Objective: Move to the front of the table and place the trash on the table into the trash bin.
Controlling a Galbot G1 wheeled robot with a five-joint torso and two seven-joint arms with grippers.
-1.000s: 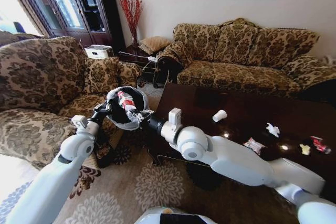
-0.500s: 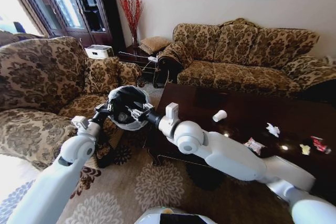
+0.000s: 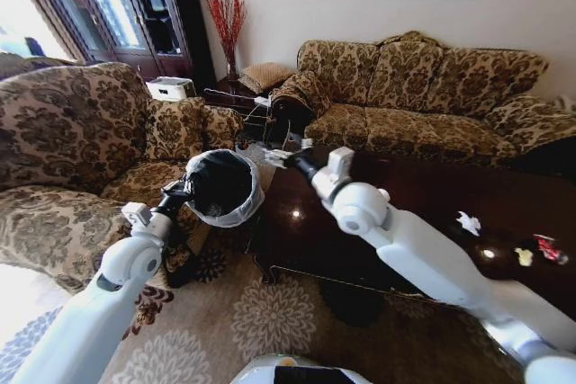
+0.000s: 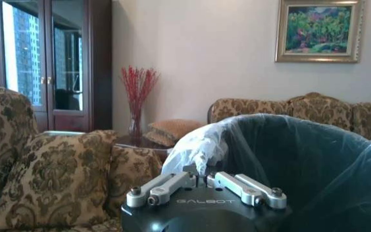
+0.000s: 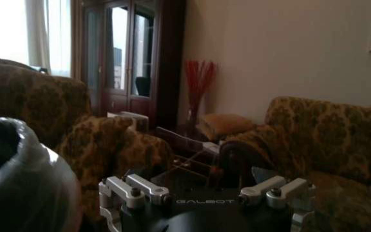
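My left gripper (image 3: 183, 193) is shut on the rim of the trash bin (image 3: 223, 188), holding it tilted in the air beside the table's left corner. In the left wrist view its fingers (image 4: 237, 186) pinch the white rim, with the bin's black liner (image 4: 301, 164) beyond. My right gripper (image 3: 277, 157) is open and holds nothing, hovering by the far-left corner of the table (image 3: 306, 213) just right of the bin. Trash lies at the table's right end: a white wrapper (image 3: 466, 222), a yellowish scrap (image 3: 523, 256) and a crushed red-white can (image 3: 545, 247). My right forearm hides part of the tabletop.
A patterned armchair (image 3: 72, 150) stands to the left, close behind the bin. A matching sofa (image 3: 423, 96) runs along the table's far side. A side table with a red-twig vase (image 3: 225, 29) fills the back corner. Patterned carpet (image 3: 261, 312) lies open in front.
A second ago the right gripper was at the bin's mouth with a red-labelled bottle. The bottle went out of sight in the bin, and the gripper drew back right, by the far table corner.
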